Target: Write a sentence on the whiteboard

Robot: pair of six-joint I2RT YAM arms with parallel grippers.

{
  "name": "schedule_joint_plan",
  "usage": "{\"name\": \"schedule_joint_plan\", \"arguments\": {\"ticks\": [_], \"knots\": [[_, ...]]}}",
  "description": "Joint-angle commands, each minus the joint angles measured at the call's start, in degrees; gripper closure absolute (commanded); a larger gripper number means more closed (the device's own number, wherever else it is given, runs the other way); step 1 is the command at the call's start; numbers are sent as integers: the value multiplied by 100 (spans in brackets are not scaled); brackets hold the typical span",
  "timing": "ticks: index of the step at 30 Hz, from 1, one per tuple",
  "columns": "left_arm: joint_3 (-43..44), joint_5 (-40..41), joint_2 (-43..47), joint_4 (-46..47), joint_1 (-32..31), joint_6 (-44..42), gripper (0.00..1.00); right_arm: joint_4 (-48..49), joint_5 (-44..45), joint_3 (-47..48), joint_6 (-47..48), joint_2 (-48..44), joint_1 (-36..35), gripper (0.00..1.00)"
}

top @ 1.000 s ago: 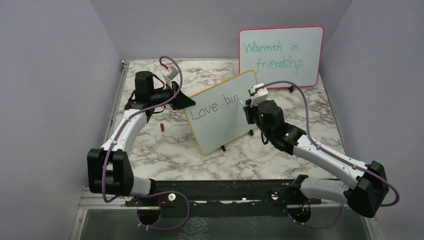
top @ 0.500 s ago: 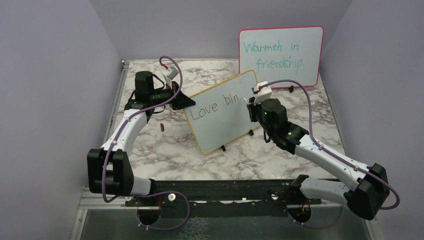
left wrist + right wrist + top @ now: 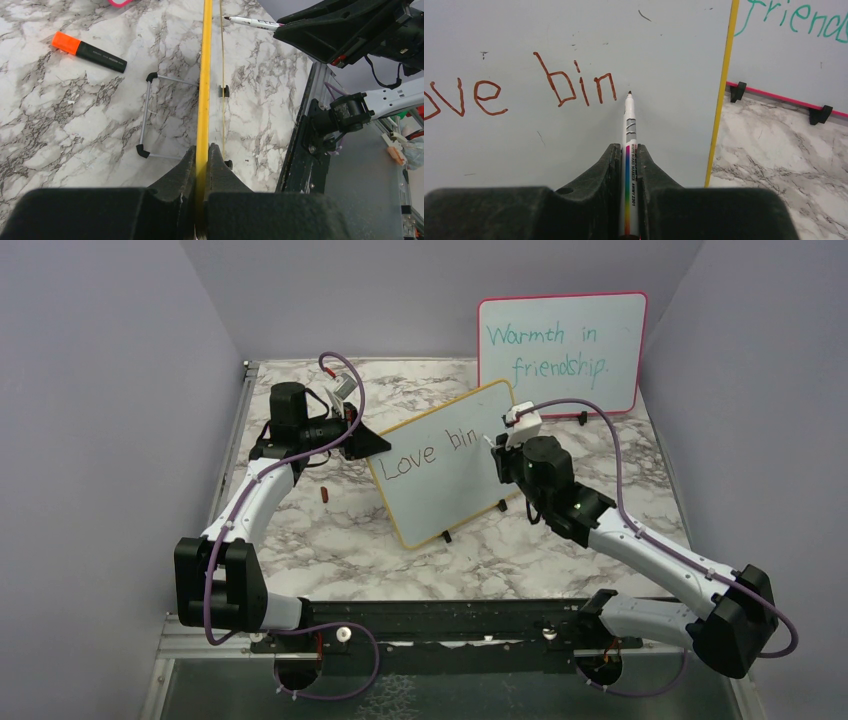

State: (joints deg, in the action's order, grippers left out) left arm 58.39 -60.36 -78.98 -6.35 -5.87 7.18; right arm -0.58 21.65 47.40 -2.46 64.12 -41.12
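Bare marbled table (image 3: 330, 540) lies open between the arm bases and the whiteboard (image 3: 445, 495), which stands tilted mid-table on black clip feet. The left gripper (image 3: 202, 152) is pinched tight on its yellow left edge. Only that wrist view shows an orange-capped marker (image 3: 89, 49) lying near the board's wire stand. The right gripper (image 3: 628, 152) clamps a rainbow-striped pen (image 3: 629, 117), its tip just right of "bin". The sentence (image 3: 432, 450) reads "Love bin", with blank white rightwards and below. Farthest back, the pink-framed board (image 3: 560, 350) reads "Warmth in friendship."
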Motion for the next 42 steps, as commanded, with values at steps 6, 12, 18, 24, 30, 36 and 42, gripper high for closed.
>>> {"name": "schedule_joint_plan", "arguments": {"ticks": [6, 12, 18, 24, 30, 36, 42], "knots": [[-134, 629, -240, -516, -160, -630, 100, 364, -47, 208, 102, 128, 51, 99], [-135, 631, -238, -516, -160, -630, 100, 480, -12, 214, 115, 215, 52, 99], [-135, 613, -250, -516, -160, -630, 100, 522, 84, 201, 132, 257, 61, 99], [-135, 621, -250, -516, -160, -630, 100, 566, -28, 205, 132, 311, 78, 99], [-128, 617, -250, -517, -162, -639, 100, 626, -155, 232, 136, 321, 87, 99], [-126, 632, -241, -533, -160, -639, 100, 609, -270, 280, 149, 312, 87, 99], [-124, 635, -236, -539, -161, -648, 100, 500, -421, 297, 133, 274, 87, 99]]}}
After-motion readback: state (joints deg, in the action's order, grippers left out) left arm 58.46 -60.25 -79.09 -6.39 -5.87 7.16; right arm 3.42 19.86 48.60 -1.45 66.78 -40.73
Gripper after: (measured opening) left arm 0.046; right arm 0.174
